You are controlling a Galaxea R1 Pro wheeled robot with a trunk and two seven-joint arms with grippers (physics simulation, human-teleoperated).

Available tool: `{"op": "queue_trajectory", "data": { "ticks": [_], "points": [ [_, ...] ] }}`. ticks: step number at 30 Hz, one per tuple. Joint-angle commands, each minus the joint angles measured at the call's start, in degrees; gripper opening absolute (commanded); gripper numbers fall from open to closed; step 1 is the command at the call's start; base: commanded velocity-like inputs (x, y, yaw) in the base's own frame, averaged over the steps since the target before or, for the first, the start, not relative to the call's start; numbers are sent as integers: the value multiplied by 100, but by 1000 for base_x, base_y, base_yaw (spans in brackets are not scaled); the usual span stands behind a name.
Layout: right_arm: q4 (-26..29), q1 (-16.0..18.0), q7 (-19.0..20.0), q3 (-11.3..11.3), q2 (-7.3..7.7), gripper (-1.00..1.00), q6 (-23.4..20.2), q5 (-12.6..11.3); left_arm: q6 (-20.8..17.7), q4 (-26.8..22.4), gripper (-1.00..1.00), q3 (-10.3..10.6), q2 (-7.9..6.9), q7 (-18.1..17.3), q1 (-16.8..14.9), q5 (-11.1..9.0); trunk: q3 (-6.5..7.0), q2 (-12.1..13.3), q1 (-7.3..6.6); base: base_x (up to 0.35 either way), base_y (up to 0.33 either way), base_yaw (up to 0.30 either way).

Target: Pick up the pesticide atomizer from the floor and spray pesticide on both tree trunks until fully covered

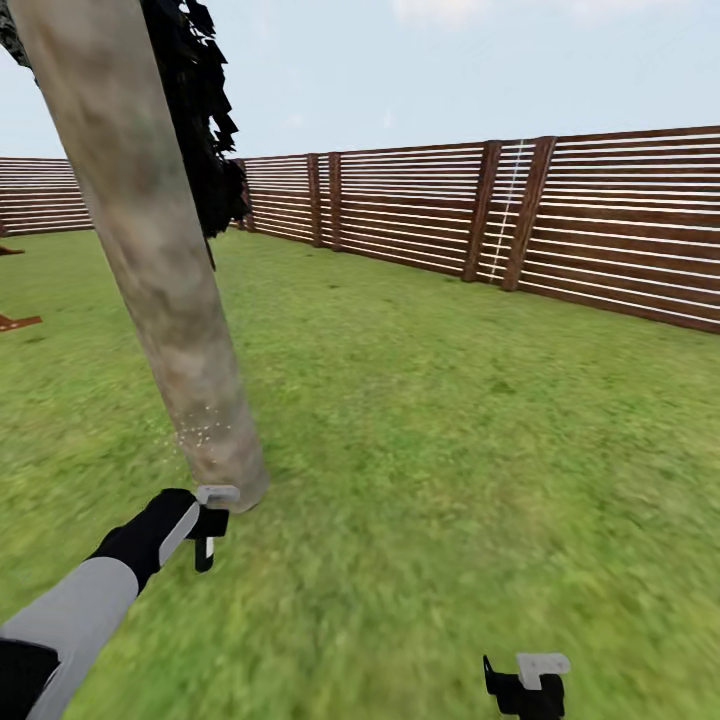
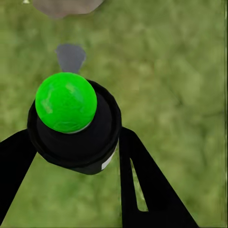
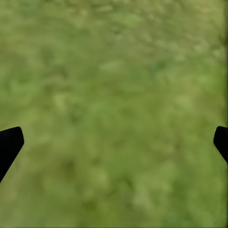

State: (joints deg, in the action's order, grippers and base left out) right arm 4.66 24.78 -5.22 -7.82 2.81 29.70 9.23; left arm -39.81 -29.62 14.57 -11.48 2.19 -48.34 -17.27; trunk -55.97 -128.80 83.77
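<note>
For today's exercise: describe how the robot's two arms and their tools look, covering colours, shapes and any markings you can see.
The left arm has a pale grey rounded forearm, a black section at the bottom edge and a black wrist. The left tool is black with a light grey bracket on top. The right tool matches: black body, light grey bracket. In the wrist views the fingers are flat black blades, one with a slot. A small white mark shows in the left wrist view; no cables show.
</note>
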Motion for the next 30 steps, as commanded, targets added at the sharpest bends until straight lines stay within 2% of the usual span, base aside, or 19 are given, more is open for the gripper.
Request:
{"op": "queue_trajectory", "data": {
  "ticks": [1,3,7,8,10,11,12,13,15,16,18,19,21,23,24,26,27,29,30],
  "points": [
    [0,0,0,0,0,100,-2,0,-1,3,-100,-3,13,1,0,23,0,0,0,237,-190,0],
    [0,0,2,0,0,100,-2,0,-1,43,-100,-30,-91,1,33,22,0,0,0,254,-177,0],
    [0,0,-1,0,0,100,-2,0,8,197,-100,-38,-550,-3,127,13,0,0,0,273,-168,33],
    [0,0,-2,0,0,100,-2,0,87,262,-100,-26,-573,-6,137,7,0,0,0,277,-166,214],
    [0,0,-1,0,0,100,0,0,427,337,-100,-6,-486,-3,153,2,0,0,0,278,-166,252],
    [0,0,-3,0,0,100,-4,0,522,362,-100,-4,-362,0,158,7,0,0,0,278,-166,267],
    [0,0,-4,0,0,100,-2,0,600,379,-100,-1,-159,4,160,16,0,0,0,278,-166,273],
    [0,0,-2,0,0,100,-1,0,634,385,-100,-2,-74,5,164,19,0,0,0,278,-166,274],
    [0,0,-1,0,0,100,0,0,673,453,-100,-29,-97,2,221,13,0,0,0,135,-170,244],
    [0,0,-2,0,0,100,-2,2,683,511,-100,-48,-148,1,295,7,0,0,0,-79,-185,123],
    [-25,0,2,0,-2,100,-4,7,692,574,-100,-72,-344,1,390,-22,0,0,0,-171,-137,36],
    [-110,0,-1,0,-3,100,-6,8,693,578,-100,-70,-364,1,402,-28,0,0,0,-75,-51,11],
    [-259,0,-4,0,-17,100,-8,7,700,529,-100,-61,-326,1,410,-34,0,0,0,-29,-20,4],
    [-309,0,2,0,-89,100,-16,9,702,490,-100,-47,-40,4,413,-3,0,0,0,77,-3,1],
    [-312,-4,3,0,-110,100,-18,9,702,487,-100,-53,24,4,413,5,0,0,0,242,-1,0],
    [-315,-78,3,0,-126,100,-23,9,702,490,-100,-67,11,7,411,16,0,0,0,298,0,0],
    [-316,-130,3,0,-129,100,-23,9,702,495,-100,-72,-84,8,412,19,0,0,0,224,0,0],
    [-316,-255,3,0,-131,100,-25,9,699,503,-100,-76,-461,4,413,-16,0,0,0,87,0,0],
    [-316,-299,5,0,-131,100,-26,9,696,506,-100,-75,-568,2,413,-32,0,0,0,30,0,0]
  ]
}}
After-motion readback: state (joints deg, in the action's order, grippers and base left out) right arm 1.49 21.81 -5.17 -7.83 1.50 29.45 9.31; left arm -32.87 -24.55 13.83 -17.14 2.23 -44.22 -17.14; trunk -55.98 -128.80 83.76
